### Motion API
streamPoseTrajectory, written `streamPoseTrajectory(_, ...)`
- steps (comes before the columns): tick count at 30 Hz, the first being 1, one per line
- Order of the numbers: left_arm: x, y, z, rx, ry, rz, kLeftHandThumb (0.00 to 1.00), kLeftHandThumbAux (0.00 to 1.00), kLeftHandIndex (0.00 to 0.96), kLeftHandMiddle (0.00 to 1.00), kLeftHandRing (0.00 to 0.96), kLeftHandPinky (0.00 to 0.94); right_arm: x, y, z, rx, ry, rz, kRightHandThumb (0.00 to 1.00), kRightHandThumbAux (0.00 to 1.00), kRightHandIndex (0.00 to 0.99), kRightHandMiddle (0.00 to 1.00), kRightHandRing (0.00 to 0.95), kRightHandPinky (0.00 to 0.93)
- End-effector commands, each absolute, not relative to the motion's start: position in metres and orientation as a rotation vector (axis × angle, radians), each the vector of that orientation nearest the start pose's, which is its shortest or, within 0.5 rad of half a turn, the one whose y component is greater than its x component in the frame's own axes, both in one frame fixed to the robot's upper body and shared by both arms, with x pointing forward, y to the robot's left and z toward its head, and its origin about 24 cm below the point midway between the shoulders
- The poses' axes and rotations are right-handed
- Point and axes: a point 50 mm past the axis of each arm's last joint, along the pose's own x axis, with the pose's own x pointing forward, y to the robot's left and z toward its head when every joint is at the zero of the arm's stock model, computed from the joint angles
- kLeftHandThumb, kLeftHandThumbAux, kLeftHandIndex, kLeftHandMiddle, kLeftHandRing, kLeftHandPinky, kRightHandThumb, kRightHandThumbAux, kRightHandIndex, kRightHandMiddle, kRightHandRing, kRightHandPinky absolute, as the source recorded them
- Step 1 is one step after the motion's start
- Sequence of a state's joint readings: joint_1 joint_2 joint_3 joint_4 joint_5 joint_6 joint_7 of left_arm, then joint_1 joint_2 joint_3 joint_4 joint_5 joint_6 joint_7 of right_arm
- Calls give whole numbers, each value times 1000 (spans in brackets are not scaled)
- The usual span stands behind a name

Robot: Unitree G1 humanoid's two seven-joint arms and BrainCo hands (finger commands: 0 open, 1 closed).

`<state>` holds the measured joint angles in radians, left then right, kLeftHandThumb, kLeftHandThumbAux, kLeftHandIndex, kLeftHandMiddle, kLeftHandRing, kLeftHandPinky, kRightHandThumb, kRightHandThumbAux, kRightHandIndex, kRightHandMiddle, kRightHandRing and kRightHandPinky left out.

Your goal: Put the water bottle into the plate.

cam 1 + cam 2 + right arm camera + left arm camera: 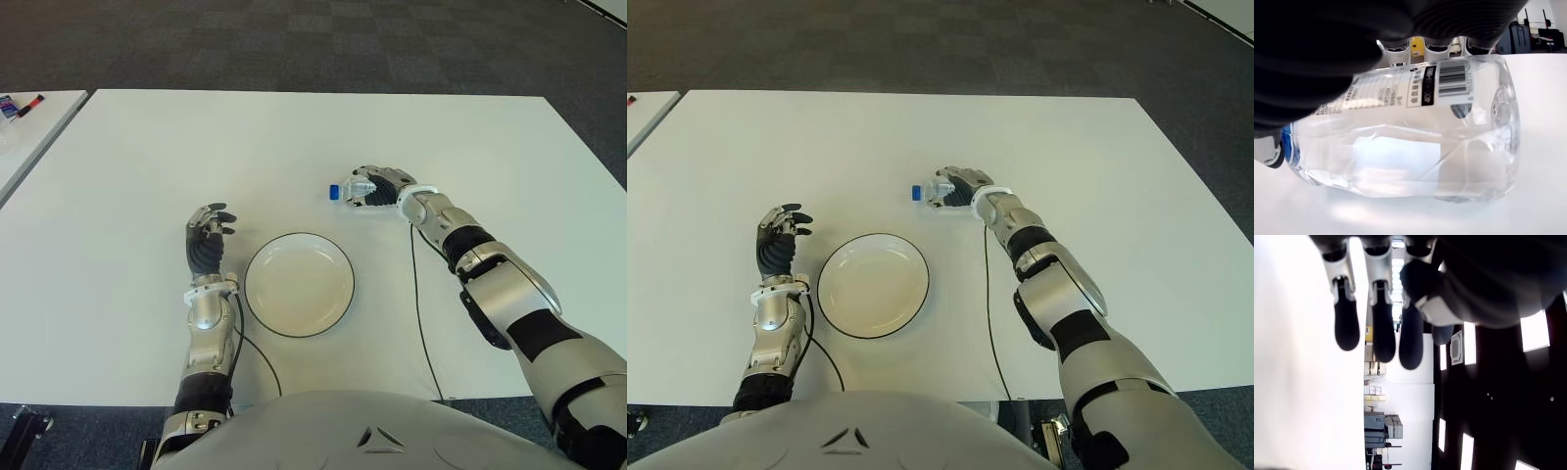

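Observation:
A clear water bottle [1415, 142] with a blue cap [334, 192] lies on its side on the white table [127, 157], beyond the plate and a little to its right. My right hand [380, 189] is wrapped over the bottle, fingers curled around its body, cap pointing to the left. The white plate [299, 284] with a dark rim sits empty near the table's front edge. My left hand [208, 238] shows just left of the plate, its fingers [1378, 328] relaxed and holding nothing.
A black cable [421, 313] runs along the table beside my right arm toward the front edge. Another cable [257, 357] curls by my left forearm. A second table [29, 122] with small items stands at the far left. Dark carpet lies beyond.

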<state>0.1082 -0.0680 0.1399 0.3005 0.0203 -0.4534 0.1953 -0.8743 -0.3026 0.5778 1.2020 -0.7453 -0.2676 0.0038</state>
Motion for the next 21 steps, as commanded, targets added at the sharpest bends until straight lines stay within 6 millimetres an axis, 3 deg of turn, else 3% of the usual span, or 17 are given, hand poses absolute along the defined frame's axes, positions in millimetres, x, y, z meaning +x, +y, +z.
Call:
streamPoseTrajectory(1,210,182,-13,-37,-24,382,946,654,387,526,477,513,376,-140,44,-1531,123,624,438,352,0,2,165,358)
streamPoseTrajectory(21,209,179,-11,-46,-18,387,946,654,386,526,479,522,382,-138,53,-1629,196,694,530,320,0,0,162,376)
